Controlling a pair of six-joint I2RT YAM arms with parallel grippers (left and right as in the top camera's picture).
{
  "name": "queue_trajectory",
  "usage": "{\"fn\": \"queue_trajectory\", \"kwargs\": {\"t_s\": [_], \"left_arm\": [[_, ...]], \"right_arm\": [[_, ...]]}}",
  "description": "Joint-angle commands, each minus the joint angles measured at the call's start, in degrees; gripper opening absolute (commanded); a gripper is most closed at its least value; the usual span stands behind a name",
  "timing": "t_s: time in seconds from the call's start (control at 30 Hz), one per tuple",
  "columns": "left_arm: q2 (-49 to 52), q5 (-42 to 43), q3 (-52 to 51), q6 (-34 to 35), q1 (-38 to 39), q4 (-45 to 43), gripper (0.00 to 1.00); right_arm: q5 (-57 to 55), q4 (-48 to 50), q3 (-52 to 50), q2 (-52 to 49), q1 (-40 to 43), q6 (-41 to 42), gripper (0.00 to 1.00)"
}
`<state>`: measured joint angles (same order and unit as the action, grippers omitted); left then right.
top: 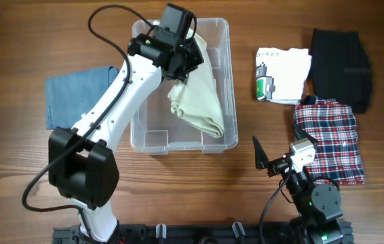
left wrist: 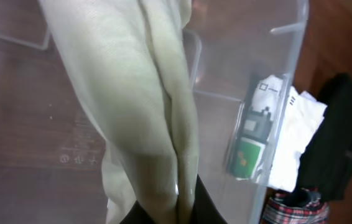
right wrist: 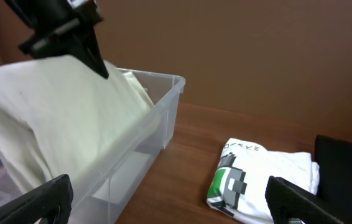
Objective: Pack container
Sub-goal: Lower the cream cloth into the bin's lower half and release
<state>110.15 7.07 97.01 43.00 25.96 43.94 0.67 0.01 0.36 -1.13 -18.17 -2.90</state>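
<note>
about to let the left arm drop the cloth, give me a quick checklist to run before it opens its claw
1. Left claw shut on the cream garment: ok.
2. Garment over the container, within its rim in the overhead view: ok.
3. Garment lying flat: not ok, it hangs bunched and slanted.
4. Garment's lower end resting on the container floor: cannot tell.
5. Right claw open and apart from the container: ok.

Left jaws apparently clamped; right jaws apart.
</note>
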Motion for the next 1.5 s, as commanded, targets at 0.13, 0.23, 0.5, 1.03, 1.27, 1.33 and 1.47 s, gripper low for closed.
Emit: {"fn": "queue_trajectory", "kwargs": {"t_s": [0.13,0.23,0.5,1.03,1.27,1.33,1.47], "left_arm": [[-1.36,2.75,-1.46,0.35,1.27,-5.44,0.04],[-1.36,2.91,-1.46,-1.62,2.21,-5.44,0.04],[-1.31,2.32,-3.08,-2.05,2.80,-4.83,0.04],[-1.31,-5.73,-6.91,-5.38,2.69,1.66,0.34],[-1.31,-8.61,-6.91,-12.92,2.60,5.66,0.80],[-1.33,-10.69,-6.91,-13.03,2.45,6.40,0.81],[-1.33,-12.83,-6.91,-13.05,2.38,7.63,0.81]], "right_arm": [[0.74,0.31,-0.07,0.33,0.26,-0.09,1.00],[0.74,0.31,-0.07,0.33,0.26,-0.11,1.00],[0.74,0.31,-0.07,0.33,0.26,-0.11,1.00],[0.74,0.31,-0.07,0.33,0.26,-0.09,1.00],[0.74,0.28,-0.07,0.33,0.26,-0.11,1.00],[0.72,0.31,-0.07,0.33,0.26,-0.11,1.00],[0.74,0.31,-0.07,0.33,0.26,-0.11,1.00]]}}
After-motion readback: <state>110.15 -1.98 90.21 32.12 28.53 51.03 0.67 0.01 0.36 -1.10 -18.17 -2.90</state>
